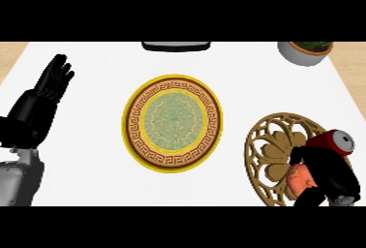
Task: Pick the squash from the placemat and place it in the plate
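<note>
An orange squash (299,179) lies on the round tan openwork placemat (271,140) at the lower right. My right hand (327,169) is over it, black fingers and thumb curled round the squash and hiding most of it. The plate (173,122), with a green centre, a brown key-pattern band and a yellow rim, sits in the middle of the white counter, left of the placemat. At the left edge my left hand (44,99) rests open, fingers pointing up, away from both.
A red can with a silver top (336,142) stands on the placemat right behind my right hand. A white pot with a plant (307,51) is at the back right. A dark appliance edge (177,45) shows at the back centre.
</note>
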You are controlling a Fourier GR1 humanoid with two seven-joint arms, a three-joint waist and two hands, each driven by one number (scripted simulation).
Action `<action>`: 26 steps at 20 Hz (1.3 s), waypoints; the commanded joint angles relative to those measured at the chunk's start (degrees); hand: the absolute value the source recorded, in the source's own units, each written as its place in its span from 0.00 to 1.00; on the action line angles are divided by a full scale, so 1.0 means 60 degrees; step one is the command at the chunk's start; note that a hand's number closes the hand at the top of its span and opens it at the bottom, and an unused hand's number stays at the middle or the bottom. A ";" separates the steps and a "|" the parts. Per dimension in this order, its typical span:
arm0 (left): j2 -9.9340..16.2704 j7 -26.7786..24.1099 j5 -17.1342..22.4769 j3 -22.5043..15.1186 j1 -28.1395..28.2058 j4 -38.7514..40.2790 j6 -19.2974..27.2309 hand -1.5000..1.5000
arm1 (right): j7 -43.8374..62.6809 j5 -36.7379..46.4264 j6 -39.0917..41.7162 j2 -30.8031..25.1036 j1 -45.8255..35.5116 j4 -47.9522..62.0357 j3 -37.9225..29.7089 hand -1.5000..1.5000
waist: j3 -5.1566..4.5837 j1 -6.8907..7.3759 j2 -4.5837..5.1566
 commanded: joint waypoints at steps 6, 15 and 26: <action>-0.0222 0.0147 -0.0376 -0.0180 0.0078 -0.0217 0.0281 0.50 | 0.2295 0.0943 -0.2205 0.0137 0.2693 -0.1588 -0.1742 1.00 | 0.0107 -0.0174 0.0038; -0.0246 0.0342 -0.0343 -0.0031 -0.0138 -0.0192 0.0189 0.50 | 0.1818 0.0391 -0.1964 0.0311 0.3551 -0.6120 -0.1487 1.00 | 0.0106 -0.0055 0.0034; -0.0081 0.0046 -0.0143 0.0138 0.0272 -0.0519 -0.0356 0.50 | 0.3477 0.1108 -0.0875 0.2392 0.0485 -0.7556 0.1323 1.00 | 0.0092 0.0291 0.0087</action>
